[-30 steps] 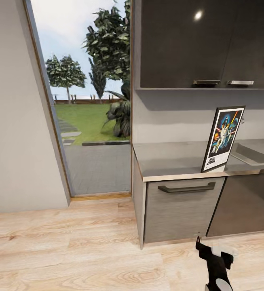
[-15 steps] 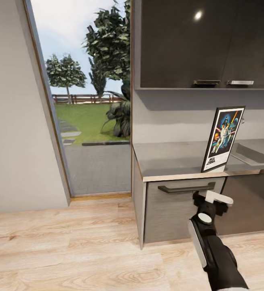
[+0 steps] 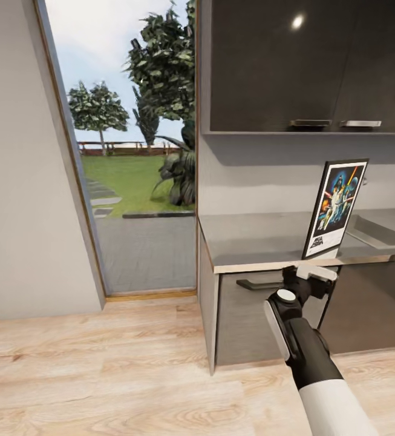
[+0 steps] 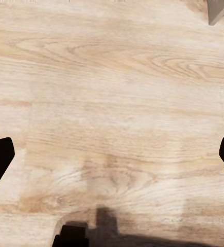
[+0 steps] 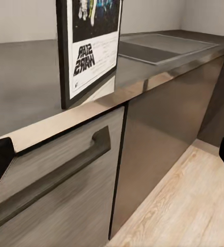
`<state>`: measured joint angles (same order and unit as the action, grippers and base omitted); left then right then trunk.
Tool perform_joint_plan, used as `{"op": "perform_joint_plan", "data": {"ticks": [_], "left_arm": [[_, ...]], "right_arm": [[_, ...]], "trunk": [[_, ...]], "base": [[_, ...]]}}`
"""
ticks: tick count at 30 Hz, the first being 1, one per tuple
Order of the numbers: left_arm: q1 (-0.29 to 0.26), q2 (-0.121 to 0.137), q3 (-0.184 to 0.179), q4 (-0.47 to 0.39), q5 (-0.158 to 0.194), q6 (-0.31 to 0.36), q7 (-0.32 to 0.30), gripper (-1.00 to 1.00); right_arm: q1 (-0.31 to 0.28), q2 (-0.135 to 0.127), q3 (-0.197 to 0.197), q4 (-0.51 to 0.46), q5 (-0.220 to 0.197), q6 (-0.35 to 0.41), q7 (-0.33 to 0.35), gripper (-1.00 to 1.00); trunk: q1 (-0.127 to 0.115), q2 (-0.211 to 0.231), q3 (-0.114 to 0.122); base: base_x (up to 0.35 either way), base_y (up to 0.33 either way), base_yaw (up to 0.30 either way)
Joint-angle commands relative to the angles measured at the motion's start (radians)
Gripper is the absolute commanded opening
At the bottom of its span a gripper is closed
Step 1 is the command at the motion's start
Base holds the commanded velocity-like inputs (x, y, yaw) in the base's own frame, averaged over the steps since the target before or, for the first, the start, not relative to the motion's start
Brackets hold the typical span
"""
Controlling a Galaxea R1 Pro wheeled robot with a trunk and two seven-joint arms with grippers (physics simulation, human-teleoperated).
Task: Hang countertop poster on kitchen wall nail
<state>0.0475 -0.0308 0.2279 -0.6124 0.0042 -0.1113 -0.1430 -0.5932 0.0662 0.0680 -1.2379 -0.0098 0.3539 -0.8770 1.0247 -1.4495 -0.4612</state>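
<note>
Poster (image 3: 336, 208) upright at the near edge of the counter (image 3: 251, 239), long axis vertical, face turned toward the room, bottom edge on the grey slab just left of the sink (image 3: 378, 231). Right gripper (image 3: 311, 280) just below and slightly left of it, in front of the drawer handle (image 3: 259, 283), jaws spread and empty. Left gripper (image 4: 112, 154) over bare floor (image 4: 112, 92), also spread. Right arm much nearer; up and over the counter edge from here.
</note>
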Motion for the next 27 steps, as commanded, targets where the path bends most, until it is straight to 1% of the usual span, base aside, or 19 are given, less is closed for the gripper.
{"op": "perform_joint_plan", "data": {"ticks": [1, 5, 10, 20, 27], "left_arm": [[0.0, -0.001, 0.007, -0.001, 0.0, 0.0, -0.009, 1.0], [0.0, -0.001, 0.007, -0.001, 0.0, 0.001, -0.009, 1.0], [0.0, -0.001, 0.007, -0.001, 0.0, 0.001, -0.009, 1.0], [0.0, -0.001, 0.007, -0.001, -0.001, 0.001, -0.009, 1.0], [0.0, -0.001, 0.007, -0.001, -0.001, 0.0, -0.009, 1.0]], "right_arm": [[-0.001, 0.0, 0.003, 0.001, -0.001, 0.007, -0.005, 1.0], [-0.002, 0.0, 0.009, 0.014, -0.001, 0.005, -0.005, 1.0], [-0.002, 0.0, 0.011, 0.02, -0.001, 0.003, -0.005, 1.0], [-0.002, 0.0, 0.012, 0.027, -0.002, 0.002, -0.005, 1.0], [-0.002, 0.0, 0.012, 0.029, -0.002, 0.001, -0.005, 1.0]], "trunk": [[0.0, 0.0, -0.001], [0.0, 0.0, -0.001], [0.0, 0.0, -0.001], [0.0, 0.0, -0.001], [0.0, 0.0, -0.001]], "base": [[0.201, 0.0, 0.0], [0.268, -0.044, 0.0], [0.303, -0.131, 0.0], [0.274, -0.215, 0.0], [0.113, -0.105, 0.0]]}}
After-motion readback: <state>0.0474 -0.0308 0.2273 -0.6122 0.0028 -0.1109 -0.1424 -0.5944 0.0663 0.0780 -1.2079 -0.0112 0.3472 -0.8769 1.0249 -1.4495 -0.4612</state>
